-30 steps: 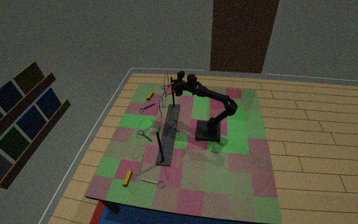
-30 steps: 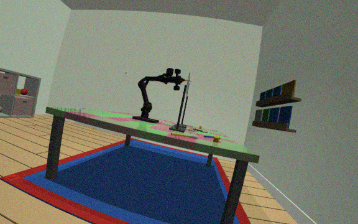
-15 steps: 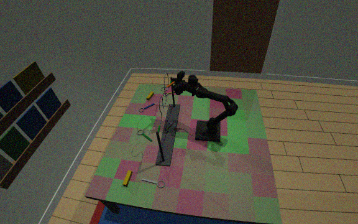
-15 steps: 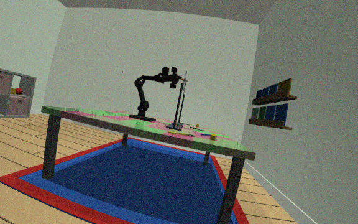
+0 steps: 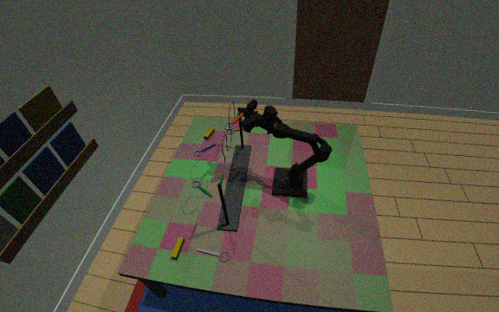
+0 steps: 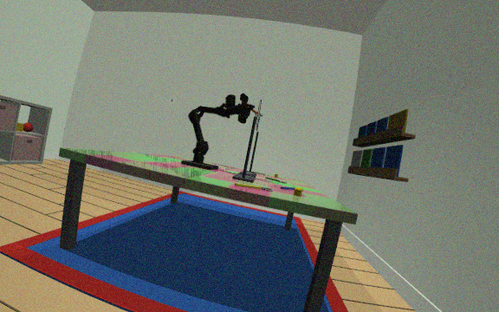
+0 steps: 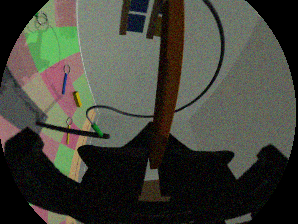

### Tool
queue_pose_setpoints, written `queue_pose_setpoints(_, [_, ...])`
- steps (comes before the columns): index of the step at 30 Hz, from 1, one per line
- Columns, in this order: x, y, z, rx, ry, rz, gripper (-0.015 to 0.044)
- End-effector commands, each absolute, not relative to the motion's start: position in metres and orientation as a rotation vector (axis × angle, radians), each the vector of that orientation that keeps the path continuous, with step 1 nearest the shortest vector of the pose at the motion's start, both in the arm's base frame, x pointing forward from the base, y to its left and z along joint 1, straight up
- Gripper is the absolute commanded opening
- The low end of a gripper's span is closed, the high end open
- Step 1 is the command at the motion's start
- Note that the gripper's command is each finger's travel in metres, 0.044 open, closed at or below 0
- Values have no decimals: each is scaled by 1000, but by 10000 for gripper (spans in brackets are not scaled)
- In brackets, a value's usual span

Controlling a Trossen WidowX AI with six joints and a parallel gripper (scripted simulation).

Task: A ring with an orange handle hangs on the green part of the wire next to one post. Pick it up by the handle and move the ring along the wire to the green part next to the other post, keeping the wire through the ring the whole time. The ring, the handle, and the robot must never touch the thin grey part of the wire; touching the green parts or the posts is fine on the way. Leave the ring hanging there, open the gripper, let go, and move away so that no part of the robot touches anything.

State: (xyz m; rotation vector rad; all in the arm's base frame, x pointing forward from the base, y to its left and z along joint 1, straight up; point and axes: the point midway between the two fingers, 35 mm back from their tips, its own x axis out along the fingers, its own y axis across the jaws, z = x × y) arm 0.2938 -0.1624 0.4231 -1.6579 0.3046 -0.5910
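My gripper (image 5: 243,115) (image 6: 252,108) (image 7: 153,124) is shut on the orange handle (image 5: 237,118) (image 7: 170,70), high beside the far post (image 5: 242,136). The handle slopes to the ring (image 5: 229,126), which is around or against the thin wire; the view is too small to tell. The ring is out of sight in the wrist view. The grey wire (image 7: 222,45) curves behind the handle there and ends at a green part (image 7: 97,130) on a post (image 7: 70,131). The near post (image 5: 223,204) carries another green part (image 5: 221,179). Contact between ring and wire cannot be told.
The posts stand on a dark base (image 5: 232,199). Loose rings with a blue handle (image 5: 208,148) (image 7: 64,84), a green handle (image 5: 204,191) and a white handle (image 5: 208,251) lie on the table, with yellow blocks (image 5: 209,133) (image 5: 178,248) and a yellow-handled ring (image 6: 249,185) (image 7: 68,134).
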Motion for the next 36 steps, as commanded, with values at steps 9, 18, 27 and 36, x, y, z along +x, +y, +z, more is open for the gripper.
queue_pose_setpoints(9, [294, -162, 425, -1796, 280, -615, -150])
queue_pose_setpoints(18, [294, -161, 427, -1865, 265, -630, -150])
queue_pose_setpoints(27, [294, -161, 426, -1905, 257, -640, -150])
queue_pose_setpoints(36, [294, -163, 423, -1929, 252, -646, -150])
